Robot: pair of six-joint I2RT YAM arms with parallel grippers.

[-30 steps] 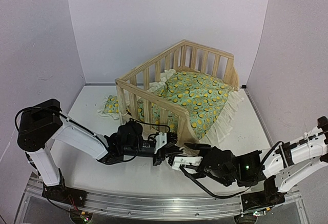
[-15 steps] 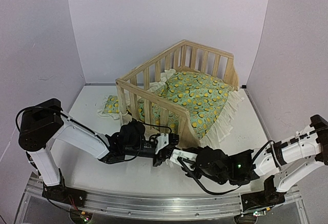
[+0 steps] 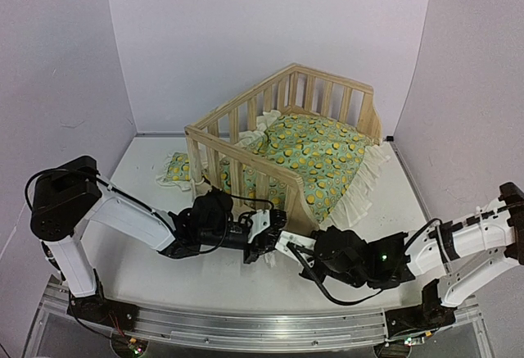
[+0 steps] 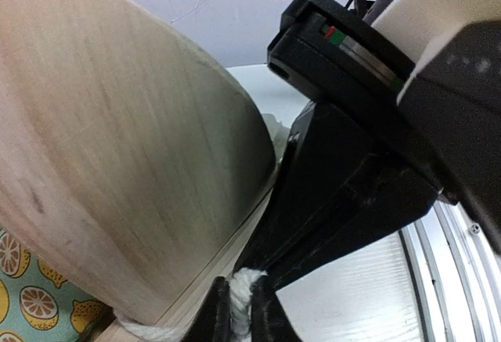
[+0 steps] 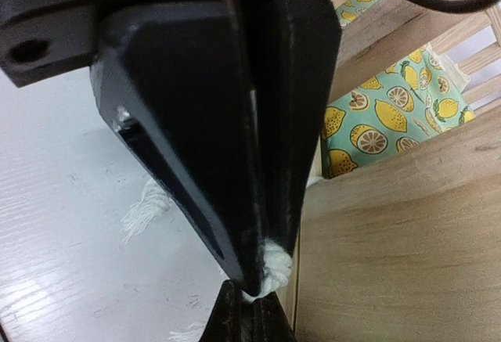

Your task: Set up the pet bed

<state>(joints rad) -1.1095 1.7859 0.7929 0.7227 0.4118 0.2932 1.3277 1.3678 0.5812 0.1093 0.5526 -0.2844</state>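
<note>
The pet bed's pale pine frame (image 3: 214, 152) stands mid-table, its green lemon-print cushion (image 3: 319, 153) inside with the ruffle spilling over the low right side. The small matching pillow (image 3: 173, 169) lies on the table outside the frame's left end. Both grippers meet at the frame's front corner panel (image 4: 117, 162). My left gripper (image 3: 273, 242) (image 4: 241, 299) is just starting to open on a white rope (image 4: 241, 289) that runs along the panel's foot. My right gripper (image 3: 286, 245) (image 5: 249, 304) is shut, pinching the same rope (image 5: 275, 268) tip to tip with the left fingers (image 5: 227, 123).
A frayed rope end (image 5: 145, 213) lies on the white table (image 3: 147, 268) beside the fingers. The cushion's ruffle (image 3: 366, 184) hangs onto the table right of the frame. Walls close in on three sides, and the arm rail (image 3: 246, 325) runs along the near edge.
My right gripper has stayed at the frame's front corner and shut on the rope beside the left fingers. The left gripper has begun to open but has barely moved.
</note>
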